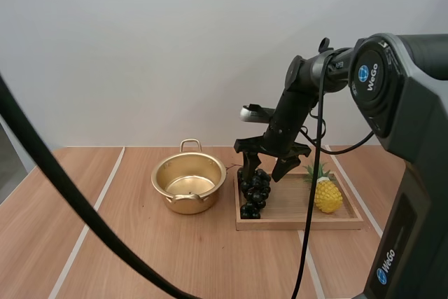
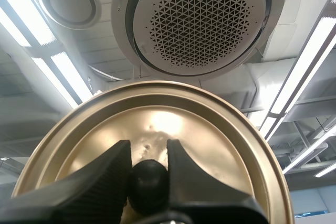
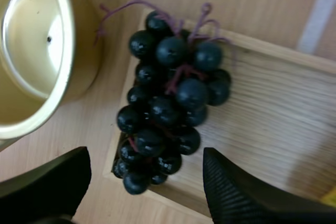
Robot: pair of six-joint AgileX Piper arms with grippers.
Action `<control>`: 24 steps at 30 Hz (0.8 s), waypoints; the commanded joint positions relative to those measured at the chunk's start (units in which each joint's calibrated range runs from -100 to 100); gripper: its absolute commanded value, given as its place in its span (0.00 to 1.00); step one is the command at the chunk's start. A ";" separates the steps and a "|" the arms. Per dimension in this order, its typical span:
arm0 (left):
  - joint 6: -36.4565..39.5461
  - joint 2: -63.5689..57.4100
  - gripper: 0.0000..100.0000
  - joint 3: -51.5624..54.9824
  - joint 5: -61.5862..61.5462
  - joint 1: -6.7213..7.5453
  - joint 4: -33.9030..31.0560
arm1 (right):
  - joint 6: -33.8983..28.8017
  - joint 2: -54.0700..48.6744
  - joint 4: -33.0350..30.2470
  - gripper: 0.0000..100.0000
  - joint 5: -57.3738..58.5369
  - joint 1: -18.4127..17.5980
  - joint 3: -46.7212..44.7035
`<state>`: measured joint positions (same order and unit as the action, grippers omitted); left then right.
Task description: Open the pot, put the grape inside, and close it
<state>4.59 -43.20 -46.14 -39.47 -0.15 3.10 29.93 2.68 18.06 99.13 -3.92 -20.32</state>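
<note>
Black grape bunch (image 3: 168,108) at 9 o'clock end of wooden tray (image 1: 301,225), lidless round golden pot (image 1: 183,203) at its 9 o'clock. Right gripper (image 3: 146,153) gapes empty astride bunch: descend straight, pinch mid-cluster. Left gripper (image 2: 148,150) clamps black knob (image 2: 149,179) of golden lid (image 2: 220,129).

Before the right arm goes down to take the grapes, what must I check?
1. Round golden metal pot open: ok.
2. Golden lid off, its black knob between left jaws: ok.
3. Right jaws open over the dark purple grape bunch: ok.
4. Bunch at wooden tray's edge beside pot: ok.
5. Yellow toy pineapple apart from bunch: ok.
6. Bunch free of tray rim: cannot tell.
</note>
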 commanded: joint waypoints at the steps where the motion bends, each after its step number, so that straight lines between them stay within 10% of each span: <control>1: 0.14 0.35 0.00 -0.16 -0.46 -0.24 -0.54 | -0.51 0.73 -1.69 1.00 -2.38 -2.29 -1.06; 11: 0.14 0.35 0.00 -0.16 -4.01 -0.24 -0.76 | -16.54 6.66 -26.67 1.00 -13.17 -6.30 -3.83; 24: -0.25 0.35 0.00 -0.16 -4.35 -0.24 -0.76 | -17.64 7.70 -25.91 1.00 -24.01 -6.30 -3.83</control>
<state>4.59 -43.20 -46.19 -43.62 -0.15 2.93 12.77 10.75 -8.49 77.30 -10.22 -24.05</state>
